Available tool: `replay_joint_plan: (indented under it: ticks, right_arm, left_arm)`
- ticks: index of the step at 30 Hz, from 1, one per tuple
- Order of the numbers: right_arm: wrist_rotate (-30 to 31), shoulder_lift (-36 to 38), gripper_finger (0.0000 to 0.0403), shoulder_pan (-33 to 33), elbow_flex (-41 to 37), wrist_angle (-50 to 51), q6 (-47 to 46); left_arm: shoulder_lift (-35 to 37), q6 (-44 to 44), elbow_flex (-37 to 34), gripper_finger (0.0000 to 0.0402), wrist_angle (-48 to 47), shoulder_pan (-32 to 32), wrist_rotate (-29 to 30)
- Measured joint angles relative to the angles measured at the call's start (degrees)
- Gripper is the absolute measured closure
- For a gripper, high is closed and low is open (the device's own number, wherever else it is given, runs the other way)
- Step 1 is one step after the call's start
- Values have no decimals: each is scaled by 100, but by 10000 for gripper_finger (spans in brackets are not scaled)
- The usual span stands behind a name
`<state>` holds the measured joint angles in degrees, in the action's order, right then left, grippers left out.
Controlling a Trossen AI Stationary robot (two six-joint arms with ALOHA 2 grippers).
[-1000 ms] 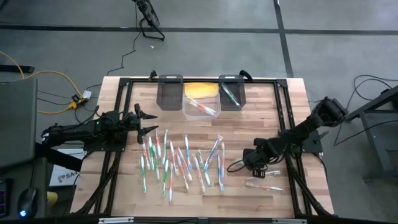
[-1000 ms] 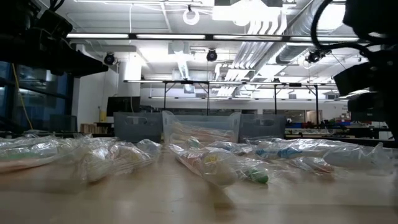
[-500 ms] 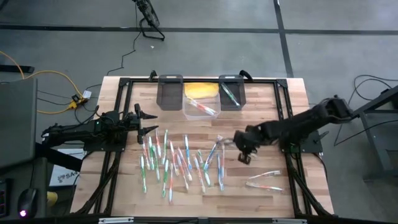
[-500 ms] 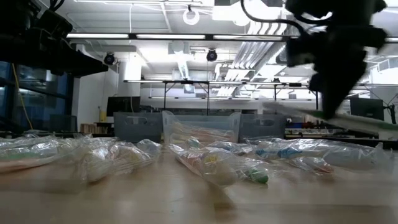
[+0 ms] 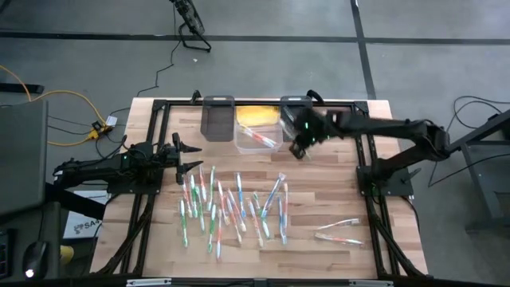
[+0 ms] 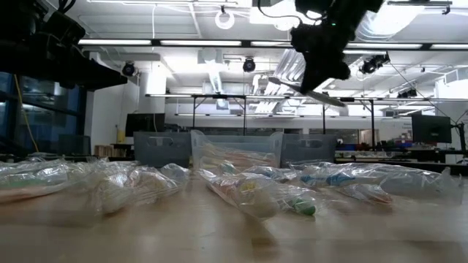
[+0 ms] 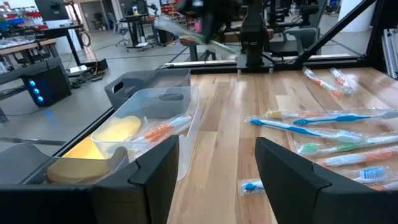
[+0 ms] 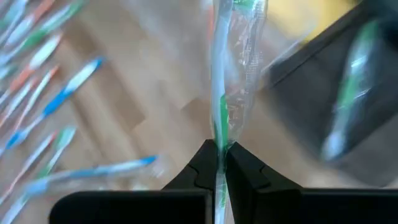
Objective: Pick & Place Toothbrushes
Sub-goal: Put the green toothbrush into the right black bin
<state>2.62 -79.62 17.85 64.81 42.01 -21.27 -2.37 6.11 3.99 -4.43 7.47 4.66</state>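
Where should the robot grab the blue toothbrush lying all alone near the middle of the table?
Probably around the middle of its handle, coming straight down from above. The blue toothbrush lies flat on the table in a clear wrapper, long and thin, so fingers should close across its narrow width. Its upper end has the most free space; other toothbrushes crowd its lower end.

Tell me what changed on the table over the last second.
The right gripper, shut on a wrapped green toothbrush, swung from the table's near right side, close to two loose brushes, across to the far edge, by the right dark bin. The left gripper stayed open at the left, and the scattered toothbrushes, clear bin and left dark bin lie as before.
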Motion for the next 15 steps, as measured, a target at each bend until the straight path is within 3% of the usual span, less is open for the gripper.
replay_joint_plan:
  ticks: [5,15]
  right_arm:
    - [-117,-543,394,882,645,115,689]
    - [-320,-1610,394,1936,1285,188,1398]
  left_arm:
    - [-2,-57,2,196,5,2,64]
    - [-1,-57,0,196,-1,1,66]
